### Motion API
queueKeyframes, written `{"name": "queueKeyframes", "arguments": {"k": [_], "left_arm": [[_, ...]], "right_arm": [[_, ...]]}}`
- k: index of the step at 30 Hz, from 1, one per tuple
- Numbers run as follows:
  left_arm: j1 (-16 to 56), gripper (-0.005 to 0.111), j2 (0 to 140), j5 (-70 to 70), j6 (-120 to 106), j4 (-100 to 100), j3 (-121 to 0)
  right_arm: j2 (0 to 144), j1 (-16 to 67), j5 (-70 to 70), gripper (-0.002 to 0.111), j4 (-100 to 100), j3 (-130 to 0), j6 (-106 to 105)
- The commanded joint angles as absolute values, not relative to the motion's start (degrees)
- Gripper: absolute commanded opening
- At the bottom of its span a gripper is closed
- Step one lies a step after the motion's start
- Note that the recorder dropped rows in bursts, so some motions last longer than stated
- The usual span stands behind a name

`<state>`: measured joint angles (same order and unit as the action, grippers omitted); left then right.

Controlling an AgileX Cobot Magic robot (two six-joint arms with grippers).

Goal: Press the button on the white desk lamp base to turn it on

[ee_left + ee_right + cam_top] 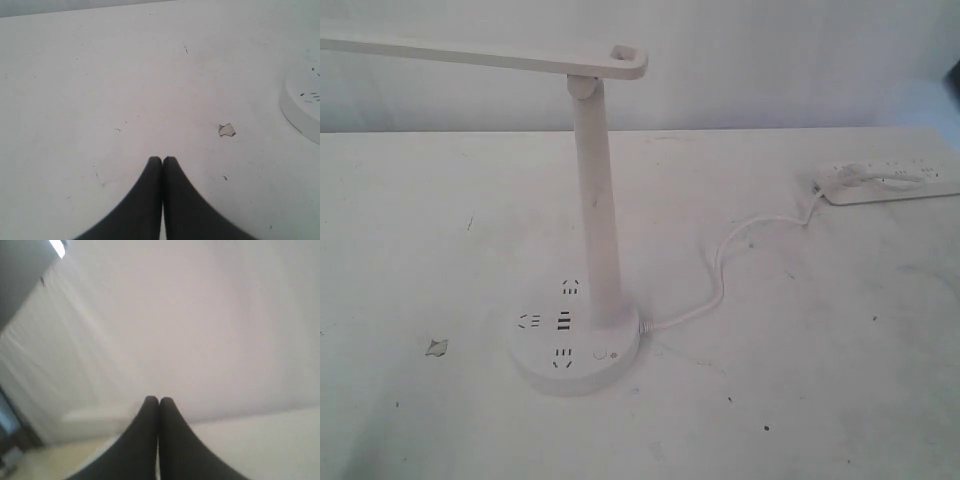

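Lamp base (575, 378) looking rigid, steady; button (601, 354) at near right needing light press; left gripper (162, 161), right gripper (159, 400) sitting closed, empty.

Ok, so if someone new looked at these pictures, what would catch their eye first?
Probably the white desk lamp base, a round disc mid-table, with its tall stem rising to a head that stretches off left. Next, the cable curling from it to the power strip at the far right. In the wrist views, the dark left tool and right tool are shut and hold nothing.
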<state>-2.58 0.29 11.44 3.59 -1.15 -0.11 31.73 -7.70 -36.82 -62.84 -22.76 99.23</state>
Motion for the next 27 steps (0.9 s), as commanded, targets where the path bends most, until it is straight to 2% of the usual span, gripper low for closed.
{"name": "queueKeyframes", "arguments": {"k": [1,14,22,27], "left_arm": [[-2.7,0.0,0.7,11.3,3.6,-0.9,0.0],[-2.7,0.0,0.7,11.3,3.6,-0.9,0.0],[-2.7,0.0,0.7,11.3,3.6,-0.9,0.0],[-2.7,0.0,0.7,11.3,3.6,-0.9,0.0]], "right_arm": [[37.5,-8.1,-39.4,0.0,-76.1,-22.8,104.1],[45.5,-8.1,-48.5,0.0,-76.0,-22.8,95.7],[53.8,-8.0,-54.1,0.0,-84.5,-23.5,104.4],[59.4,-3.0,-54.0,0.0,-89.0,-24.6,110.2]]}}
